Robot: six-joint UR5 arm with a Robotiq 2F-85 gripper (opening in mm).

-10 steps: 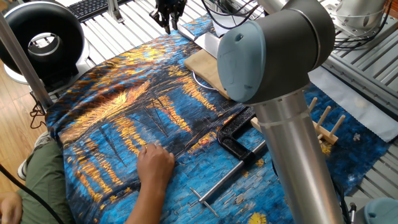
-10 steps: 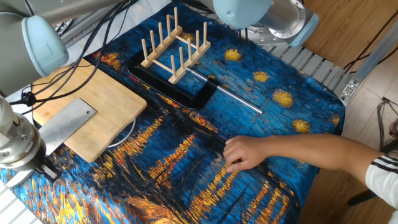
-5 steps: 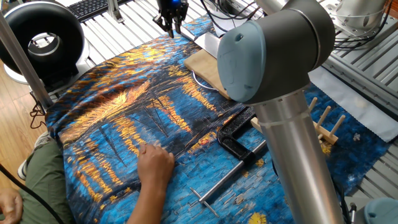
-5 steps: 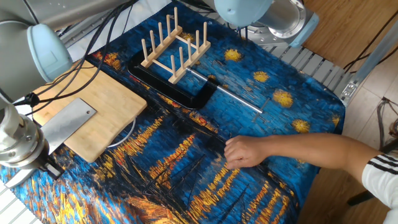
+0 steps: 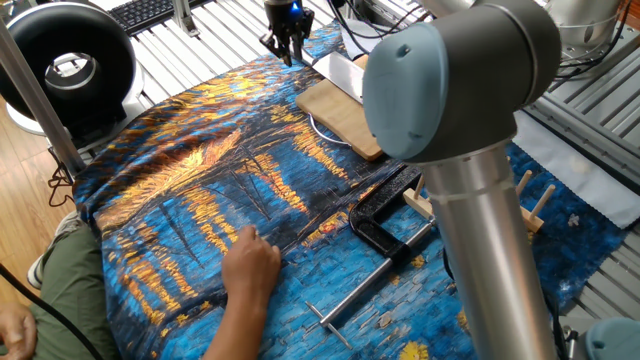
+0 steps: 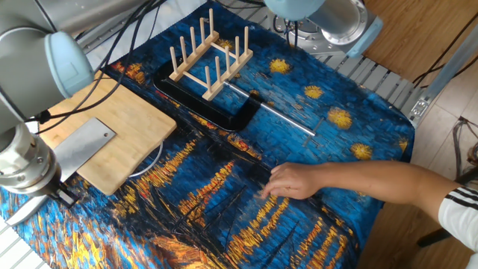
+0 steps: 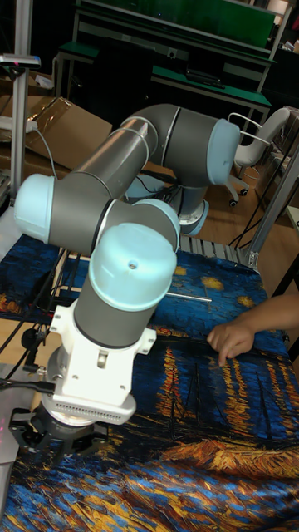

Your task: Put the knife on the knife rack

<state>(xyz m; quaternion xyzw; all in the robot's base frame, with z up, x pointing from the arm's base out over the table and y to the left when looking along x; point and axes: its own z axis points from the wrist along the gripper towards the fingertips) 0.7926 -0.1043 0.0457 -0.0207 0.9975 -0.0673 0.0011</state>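
Knife (image 6: 81, 152) flat on cutting board (image 6: 131, 127)'s edge, end effector (image 5: 288, 40) beside it, finger spread unclear.

Bright, even light; sharp frames, soft shadows

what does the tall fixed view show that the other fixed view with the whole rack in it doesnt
Only the tall fixed view shows the green-topped benches behind the table and the arm's full chain of joints.

Only the other fixed view shows the knife rack, the knife lying on the wooden cutting board, and the black clamp.

Both show the arm's wrist, the person's hand resting on the painted cloth, and the clamp's thin steel rod.
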